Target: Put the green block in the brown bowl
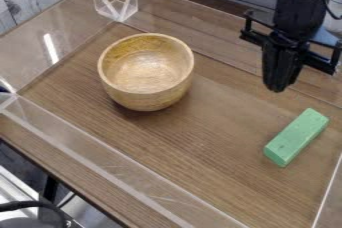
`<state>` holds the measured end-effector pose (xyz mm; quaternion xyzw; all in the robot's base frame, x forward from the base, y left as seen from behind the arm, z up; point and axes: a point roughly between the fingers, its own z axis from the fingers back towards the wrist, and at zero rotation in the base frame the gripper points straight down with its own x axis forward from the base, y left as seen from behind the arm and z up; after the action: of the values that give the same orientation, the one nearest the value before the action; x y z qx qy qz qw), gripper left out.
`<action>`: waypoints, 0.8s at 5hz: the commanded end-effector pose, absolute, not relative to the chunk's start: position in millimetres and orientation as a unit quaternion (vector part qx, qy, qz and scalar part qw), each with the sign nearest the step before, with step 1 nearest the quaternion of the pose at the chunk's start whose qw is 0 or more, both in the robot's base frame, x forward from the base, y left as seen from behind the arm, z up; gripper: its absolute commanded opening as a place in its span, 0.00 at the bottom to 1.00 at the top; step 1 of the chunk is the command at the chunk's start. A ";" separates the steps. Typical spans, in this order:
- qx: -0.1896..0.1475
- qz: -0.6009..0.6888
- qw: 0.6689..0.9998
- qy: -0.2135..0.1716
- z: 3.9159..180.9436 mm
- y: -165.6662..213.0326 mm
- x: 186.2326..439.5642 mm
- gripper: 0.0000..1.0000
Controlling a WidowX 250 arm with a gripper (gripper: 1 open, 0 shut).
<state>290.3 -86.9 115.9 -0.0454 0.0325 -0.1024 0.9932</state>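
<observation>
On the table's right near side, the green block (295,137) lies flat on the wood, well apart from the brown bowl (147,70), which sits empty at left. Above the block, the gripper (278,82) hangs with fingers apparently pinched together on nothing. Grasping, carrying and dropping all remain.
</observation>
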 end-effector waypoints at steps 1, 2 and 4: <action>-0.051 -0.112 0.992 0.016 118.7 -93.1 296.1 1.00; -0.055 -0.125 0.990 0.024 106.9 -101.1 296.0 1.00; -0.057 -0.143 0.988 0.029 71.8 -113.8 293.7 1.00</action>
<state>287.7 -110.2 58.2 -0.0507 0.0541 -0.1373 0.9877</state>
